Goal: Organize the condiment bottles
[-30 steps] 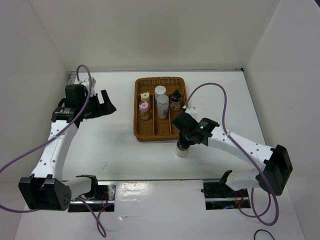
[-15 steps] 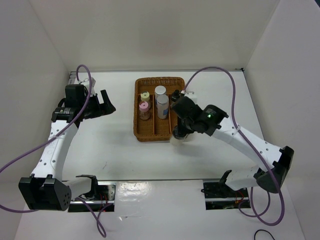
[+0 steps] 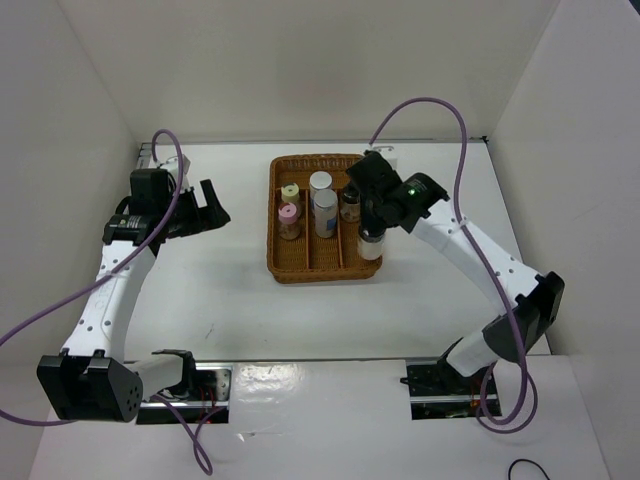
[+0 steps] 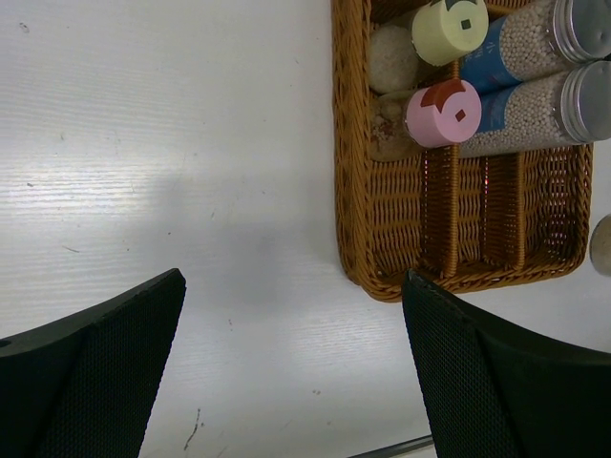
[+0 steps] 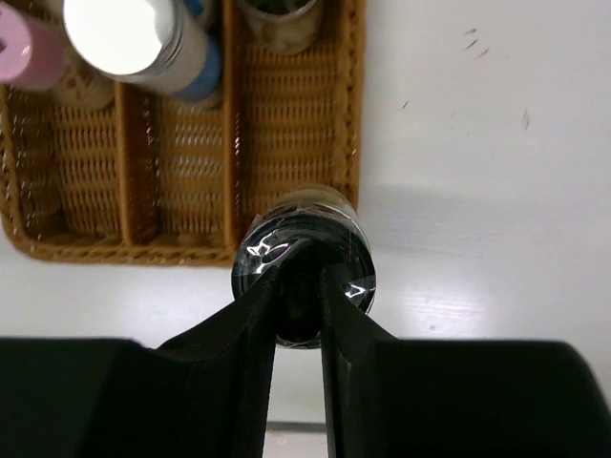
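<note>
My right gripper is shut on the cap of a black-capped shaker jar and holds it upright over the near right corner of the brown wicker tray. In the right wrist view my fingers pinch that cap, just past the tray rim. In the tray stand a pale yellow-capped jar, a pink-capped jar, a white-capped jar, a silver-capped jar and a second black-capped jar. My left gripper is open and empty, left of the tray.
White walls close in the table on the left, back and right. The left wrist view shows the tray's left wall with the pale yellow cap and pink cap. Purple cables arch above both arms.
My right gripper has carried the black-capped jar from the table in front of the tray's right corner up and back to that corner. The left arm has not moved.
</note>
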Tool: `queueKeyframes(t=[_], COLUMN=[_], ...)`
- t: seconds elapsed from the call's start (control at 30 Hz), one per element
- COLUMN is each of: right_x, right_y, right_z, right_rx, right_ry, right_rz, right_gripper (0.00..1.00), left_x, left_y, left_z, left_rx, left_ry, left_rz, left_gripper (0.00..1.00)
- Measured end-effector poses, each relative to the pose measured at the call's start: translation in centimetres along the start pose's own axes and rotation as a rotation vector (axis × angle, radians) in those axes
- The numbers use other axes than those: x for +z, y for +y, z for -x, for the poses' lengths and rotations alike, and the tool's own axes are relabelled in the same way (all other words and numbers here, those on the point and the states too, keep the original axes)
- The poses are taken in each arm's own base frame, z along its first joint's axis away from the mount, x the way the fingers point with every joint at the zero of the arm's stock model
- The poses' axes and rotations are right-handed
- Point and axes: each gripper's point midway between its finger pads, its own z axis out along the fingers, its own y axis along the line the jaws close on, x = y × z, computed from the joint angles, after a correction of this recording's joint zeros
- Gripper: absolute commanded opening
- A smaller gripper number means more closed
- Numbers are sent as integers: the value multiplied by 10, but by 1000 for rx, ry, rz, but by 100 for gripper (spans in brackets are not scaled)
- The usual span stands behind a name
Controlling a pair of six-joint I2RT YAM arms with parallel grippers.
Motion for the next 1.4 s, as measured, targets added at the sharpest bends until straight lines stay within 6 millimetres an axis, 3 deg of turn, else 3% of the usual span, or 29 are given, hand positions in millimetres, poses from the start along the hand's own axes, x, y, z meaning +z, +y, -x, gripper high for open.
queueKeyframes(t=[0.2,0.3,0.77,1.4], right_x=[25,36,77,140], right_y=[-22,-21,11,9], right_z=[30,37,41,14], right_rx=[49,44,16,-15], right_ry=[-47,-61,-41,-2], right_rz=[-22,-22,51,2], right_gripper=[0,0,0,0], left_x=[-1,-1,-1,10], left_y=[2,3,8,14], left_z=[1,2,3,1], left_rx=[1,1,-6,-17], left_ry=[-8,-10,-16,11], left_rz=[13,20,35,51], left_gripper=[100,100,100,100])
